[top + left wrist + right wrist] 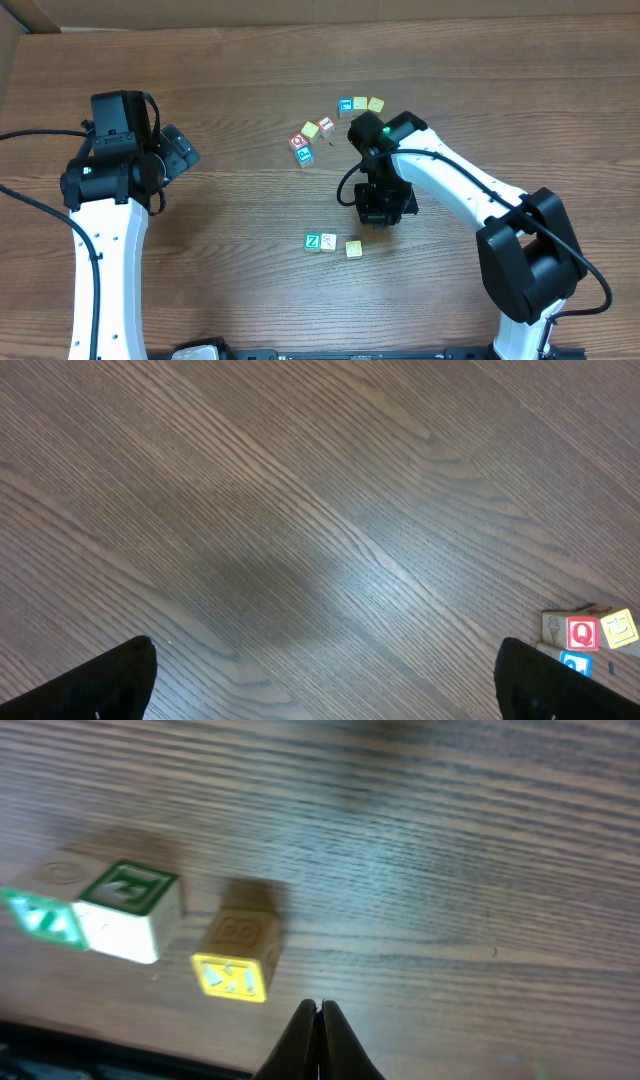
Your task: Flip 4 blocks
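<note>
Right gripper [318, 1008]: jaws clenched tight, fingertips pressed together, nothing between them. It sits over the near-centre of the table [230, 90], just behind a short row of three blocks. Overhead, that row reads left to right: green Z block [313, 241], cream block [329, 242] touching it, then yellow block [354, 249] a small gap away and slightly nearer the front edge. In the right wrist view the closed tips are just beside the yellow block, apart from it; can't tell whether they touch the wood. That view also shows the cream block carrying a green-printed letter face. Teal-blue block [305, 154] is well apart from the row, in a loose cluster further back with a red-faced cube [299, 142], a second yellow cube [311, 129] and another red cube [326, 125]. Behind that sits a far row: blue cube [346, 105] and two yellow ones. Left gripper [325, 675]: jaws released, spread wide over bare wood, holding nothing, off to the left of the cluster.
</note>
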You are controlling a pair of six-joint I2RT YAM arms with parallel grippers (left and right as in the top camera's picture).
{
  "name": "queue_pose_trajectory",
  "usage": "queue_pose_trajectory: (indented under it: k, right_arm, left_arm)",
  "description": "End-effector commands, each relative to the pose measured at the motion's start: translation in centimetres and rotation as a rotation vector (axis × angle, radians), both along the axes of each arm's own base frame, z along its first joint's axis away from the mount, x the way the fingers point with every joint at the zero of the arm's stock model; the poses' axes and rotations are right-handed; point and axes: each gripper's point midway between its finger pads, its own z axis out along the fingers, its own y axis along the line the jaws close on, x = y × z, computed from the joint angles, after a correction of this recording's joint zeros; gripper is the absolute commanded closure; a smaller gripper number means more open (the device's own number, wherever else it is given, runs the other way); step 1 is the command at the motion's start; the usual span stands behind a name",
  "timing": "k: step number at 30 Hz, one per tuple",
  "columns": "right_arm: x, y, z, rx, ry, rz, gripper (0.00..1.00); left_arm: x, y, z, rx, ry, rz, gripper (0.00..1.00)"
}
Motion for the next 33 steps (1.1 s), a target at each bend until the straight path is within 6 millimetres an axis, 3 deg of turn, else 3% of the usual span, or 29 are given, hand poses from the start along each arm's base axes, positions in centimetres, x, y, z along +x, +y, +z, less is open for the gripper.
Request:
queue_pose_trajectory:
  k: [1,8,15,29,33]
  right_arm:
    - [-1.7,-0.5,-1.1,-0.003,0.042,-0.025,0.96]
    - [-4.2,1.6,-3.7,0.153,0.134,-0.069,0.96]
    - [-4.0,4.0,-3.0,0.29,0.154,-0.081,0.96]
    - [-3.2,4.4,-2.8,0.318,0.155,-0.137,0.96]
    - [-2.2,3.0,-2.0,0.258,0.121,-0.146,0.96]
  left_arm:
    - [0.2,0.3,0.3,0.01,-0.006,0.014,0.0]
    - [0.2,0.3,0.3,0.01,-0.005,0.014,0.0]
    - [0.2,0.3,0.3,0.01,-0.005,0.014,0.0]
    - [0.2,0.3,0.3,0.01,-0.005,0.014,0.0]
    - [0.2,0.3,0.3,0.01,-0.005,0.014,0.0]
